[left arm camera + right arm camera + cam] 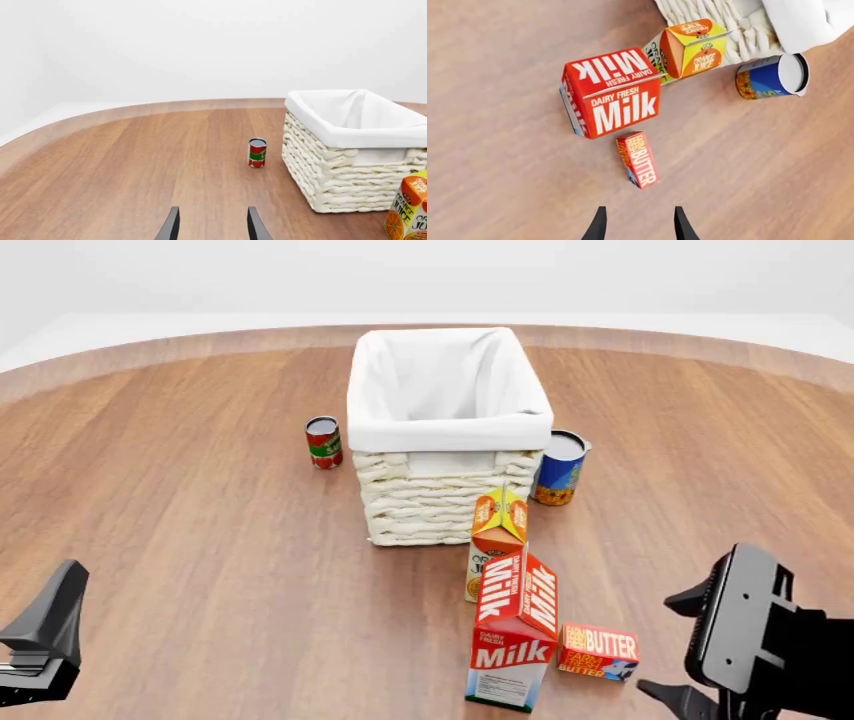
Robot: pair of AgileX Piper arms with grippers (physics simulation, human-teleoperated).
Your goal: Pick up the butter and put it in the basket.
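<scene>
the butter (599,651) lies flat on the desk (200,540), just beside the milk (514,640) on its right and well short of the basket (447,440), so the task looks not yet begun. the right gripper (638,220) hangs above the butter with its jaws released and empty, the gap roughly in line with the box; judging by that, this arm is set up for the pick, since the box lies on its side of the desk. the milk stands so close that a jaw coming down on that side could nudge it. the left gripper (211,225) is low over bare wood, jaws apart, holding nothing, away from the work.

the butter is a small flat card box, red-orange with white lettering and a blue end. the milk and the juice (497,540) are tall gabled cartons, likely to tip. the basket is thick cream weave with a soft white liner folded over the rim. a red can (323,442) and a blue can (562,467) flank it. the desk is smooth wood grain.
</scene>
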